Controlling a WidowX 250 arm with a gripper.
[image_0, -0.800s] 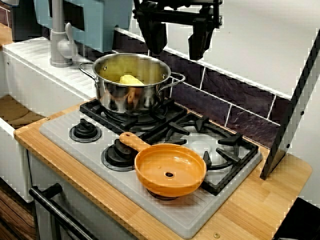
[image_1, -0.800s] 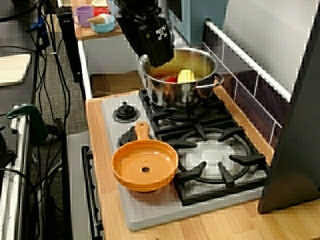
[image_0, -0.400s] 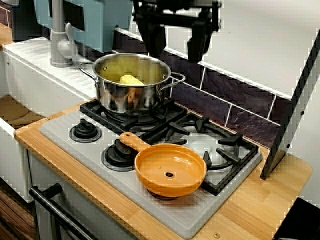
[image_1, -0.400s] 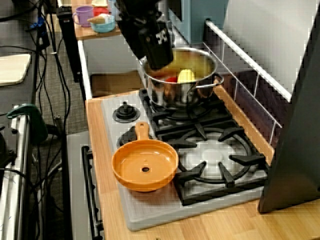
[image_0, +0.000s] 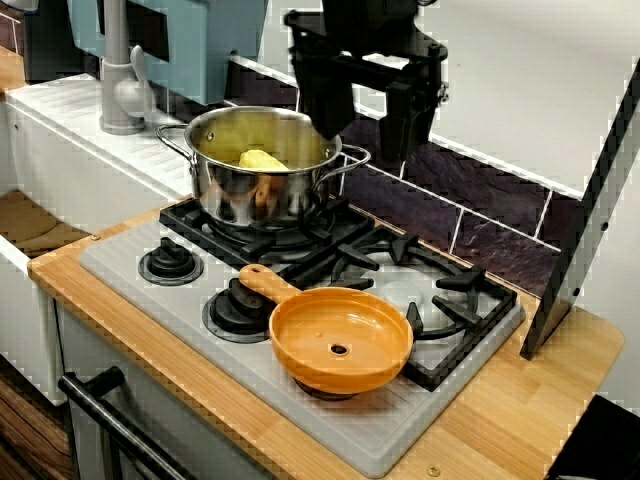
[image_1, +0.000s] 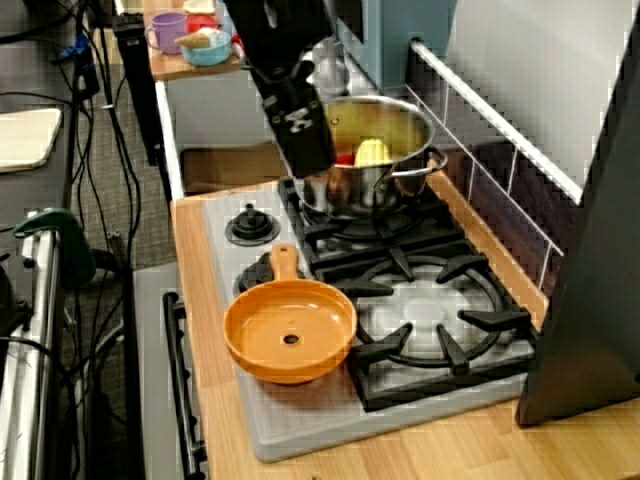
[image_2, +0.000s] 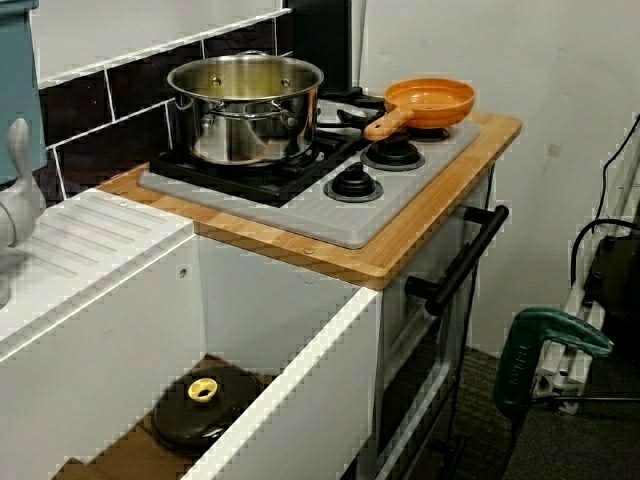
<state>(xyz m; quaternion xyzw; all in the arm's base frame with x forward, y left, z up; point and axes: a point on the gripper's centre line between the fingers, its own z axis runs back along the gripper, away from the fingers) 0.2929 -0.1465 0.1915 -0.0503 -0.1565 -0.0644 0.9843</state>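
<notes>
Biggest first: the wooden counter (image_0: 500, 420) is carrying a gray, plastic-looking cooktop (image_0: 120, 255) with black grates (image_0: 460, 282). The shiny steel pot (image_0: 250, 195) is sitting on the left grate. It's round, with its 2 loop handles lying in a line along the tiled wall (image_0: 470, 190).

My gripper (image_0: 363, 148), black and blocky, is hanging over the pot's right-handle end. Its 2 fingers (image_0: 325, 100) are spread wide with nothing between them, and they're lining up along that same handle axis. So in the front view the pot is lying below and left of it. In the side view I can't tell if the tips are over the rim or just outside it.

The glossy orange pan (image_0: 340, 340) is sitting well apart near the cooktop's front edge, handle pointing left.

Smallest: a yellow corn-like piece (image_0: 262, 160) is lying inside the pot.
</notes>
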